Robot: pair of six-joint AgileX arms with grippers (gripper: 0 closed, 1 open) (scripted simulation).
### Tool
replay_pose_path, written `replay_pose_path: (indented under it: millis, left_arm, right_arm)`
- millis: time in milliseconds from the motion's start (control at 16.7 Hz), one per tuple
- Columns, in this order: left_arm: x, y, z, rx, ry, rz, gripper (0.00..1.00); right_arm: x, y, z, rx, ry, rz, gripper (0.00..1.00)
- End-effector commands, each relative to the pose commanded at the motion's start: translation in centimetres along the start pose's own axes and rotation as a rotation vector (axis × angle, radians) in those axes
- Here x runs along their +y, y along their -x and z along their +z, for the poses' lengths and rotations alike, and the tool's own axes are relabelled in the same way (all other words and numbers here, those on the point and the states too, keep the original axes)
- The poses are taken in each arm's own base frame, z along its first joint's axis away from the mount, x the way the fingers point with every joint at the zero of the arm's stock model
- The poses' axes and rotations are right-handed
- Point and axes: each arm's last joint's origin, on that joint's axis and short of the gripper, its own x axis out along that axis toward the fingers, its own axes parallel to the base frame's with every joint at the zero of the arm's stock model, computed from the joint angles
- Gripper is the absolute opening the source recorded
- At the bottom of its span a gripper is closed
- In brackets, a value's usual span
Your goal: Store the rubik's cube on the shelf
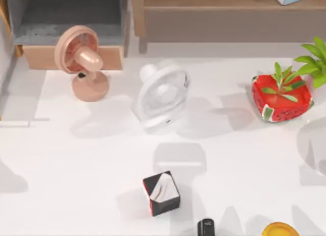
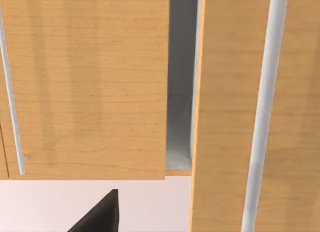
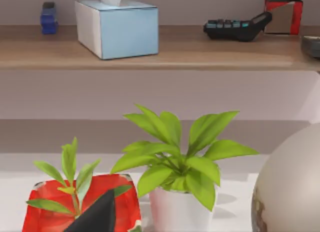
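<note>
The rubik's cube is out of view. The long brown wooden shelf [image 1: 224, 15] runs along the back right of the table; its board [image 3: 165, 52] carries several items in the right wrist view. A dark part of my left gripper [image 2: 100, 217] hangs over the white table, facing wooden cabinet doors [image 2: 85, 92]. A dark part of my right gripper [image 3: 97, 214] sits in front of a red watermelon-patterned pot [image 3: 50, 212].
A black cube with a white-and-red pattern [image 1: 161, 193] lies front centre. A pink fan [image 1: 81, 58] and a white fan [image 1: 162, 93] stand mid-table, with the red pot [image 1: 281, 97] and a green plant [image 1: 316, 60] at the right. The shelf holds a blue tissue box [image 3: 120, 27] and a calculator [image 3: 237, 27].
</note>
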Motion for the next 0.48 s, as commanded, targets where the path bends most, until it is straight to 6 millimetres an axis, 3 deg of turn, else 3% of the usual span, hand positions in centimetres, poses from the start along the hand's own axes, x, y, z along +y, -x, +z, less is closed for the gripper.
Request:
replay_pose_path:
  millis: [480]
  left_arm:
    - [-0.01, 0.48, -0.5, 0.017, 0.013, -0.008, 1.0]
  right_arm:
    - [0.0, 0.0, 0.0, 0.0, 0.0, 0.0, 1.0]
